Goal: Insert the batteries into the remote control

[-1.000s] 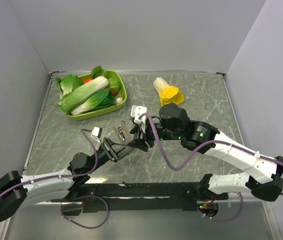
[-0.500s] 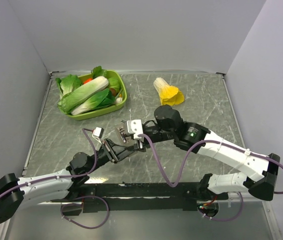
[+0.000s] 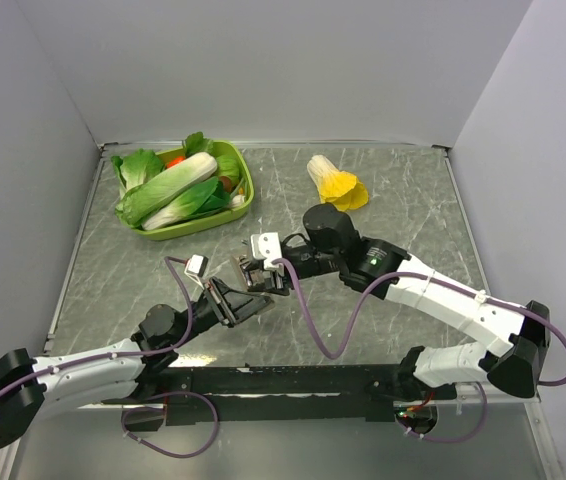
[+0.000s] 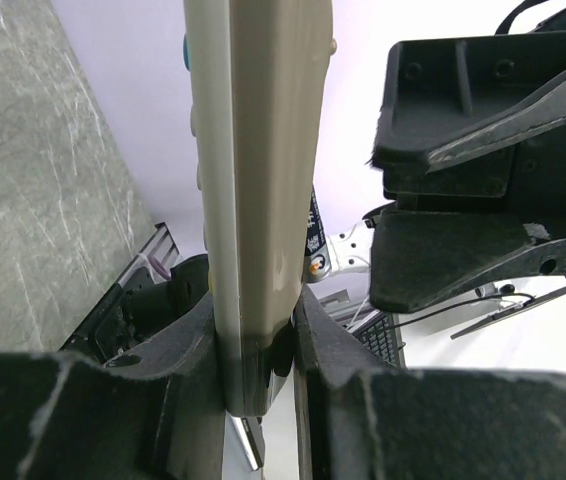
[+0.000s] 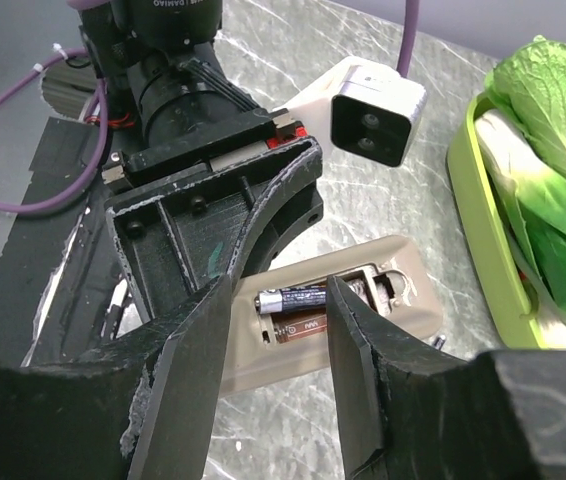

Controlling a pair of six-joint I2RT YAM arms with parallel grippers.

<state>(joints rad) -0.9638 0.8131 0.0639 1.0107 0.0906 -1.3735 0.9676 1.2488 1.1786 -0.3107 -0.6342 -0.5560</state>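
A grey-green marbled desk [image 3: 403,200] sits boxed in by plain pale lilac-grey walls [image 3: 283,70] at the back and both sides, evenly lit, with a black strip [image 3: 293,381] along its near edge.

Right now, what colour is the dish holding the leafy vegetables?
The dish is lime green. It shows best in the top external view.

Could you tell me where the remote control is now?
Top view, centre-left: the remote control sits clamped in the left gripper, the right gripper directly over it.
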